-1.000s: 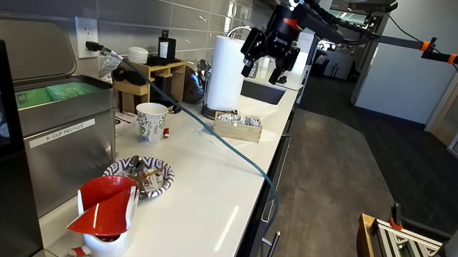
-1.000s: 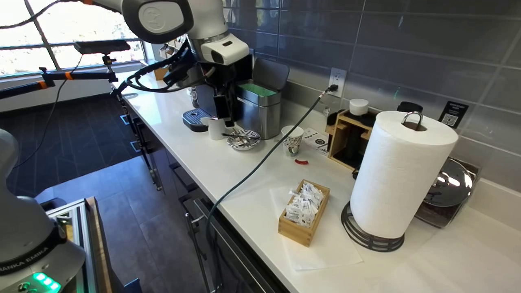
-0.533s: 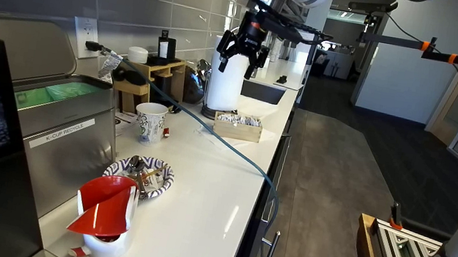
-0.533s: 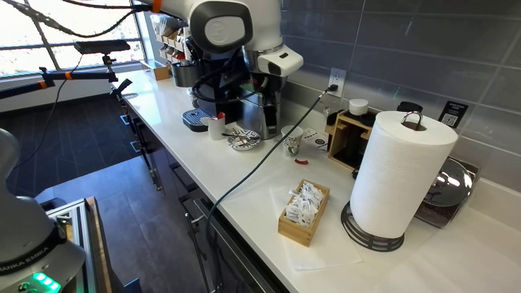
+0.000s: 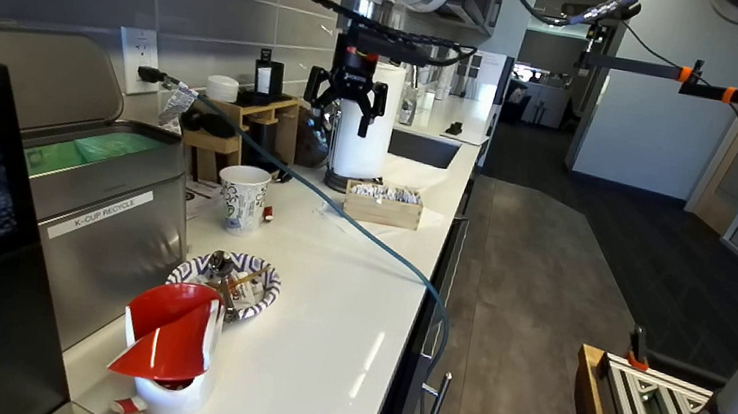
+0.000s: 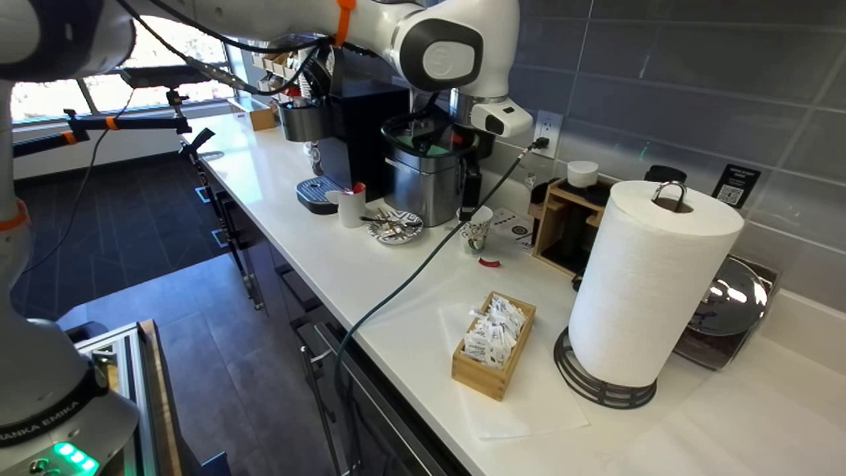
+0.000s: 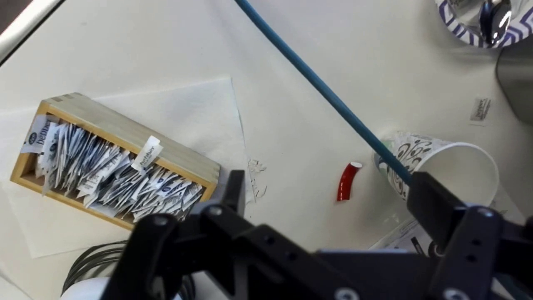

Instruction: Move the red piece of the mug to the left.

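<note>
A small curved glossy red piece, like a broken handle with a white end, lies on the counter in the wrist view (image 7: 348, 182). This red piece also shows in both exterior views (image 5: 268, 214) (image 6: 489, 263), beside the paper cup. A broken white mug with a bright red inside (image 5: 175, 332) and a red-ended handle stub stands by the bowl; it also shows in an exterior view (image 6: 351, 209). My gripper (image 5: 341, 120) is open and empty, high above the counter. In the wrist view the small red piece shows between the fingertips (image 7: 327, 183), well below them.
A blue-green cable (image 7: 316, 83) crosses over the counter near the patterned paper cup (image 7: 462, 171). A wooden box of sachets (image 7: 125, 129), a paper towel roll (image 6: 651, 291), a bowl with spoons (image 6: 396, 238) and a metal bin (image 5: 113, 233) stand around.
My arm and open gripper have moved across the counter, toward the tiled wall, to over the paper cup's area. The objects on the counter have not moved.
</note>
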Available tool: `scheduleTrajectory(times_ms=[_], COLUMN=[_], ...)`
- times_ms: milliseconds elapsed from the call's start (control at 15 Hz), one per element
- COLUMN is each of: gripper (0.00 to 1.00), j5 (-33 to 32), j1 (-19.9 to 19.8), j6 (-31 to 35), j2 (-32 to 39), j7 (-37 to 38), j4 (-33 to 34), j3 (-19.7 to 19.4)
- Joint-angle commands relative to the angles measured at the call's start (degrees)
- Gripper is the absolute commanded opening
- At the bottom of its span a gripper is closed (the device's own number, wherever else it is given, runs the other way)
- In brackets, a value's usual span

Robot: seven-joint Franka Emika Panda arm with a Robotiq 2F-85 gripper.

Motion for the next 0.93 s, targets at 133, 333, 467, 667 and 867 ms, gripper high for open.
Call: scheduleTrajectory(times_ms=[133,333,467,667,867], gripper=[1.0,1.0,1.0,1.0,1.0], j5=[0.15,2.6,5.65,9.66,12.09], j1=[-0.92,-1.74,-2.21,-2.63,-2.81], j6=[-3.25,-6.11,-7.82,-8.29,-6.69], j2=[5.35,7.46,10.76,15.25,18.68], j7=[0.29,3.59,8.76,15.67,23.66], j4=[7.58,10.85,13.61,16.95,19.38], j3=[0.08,0.27,0.44,0.4,0.14])
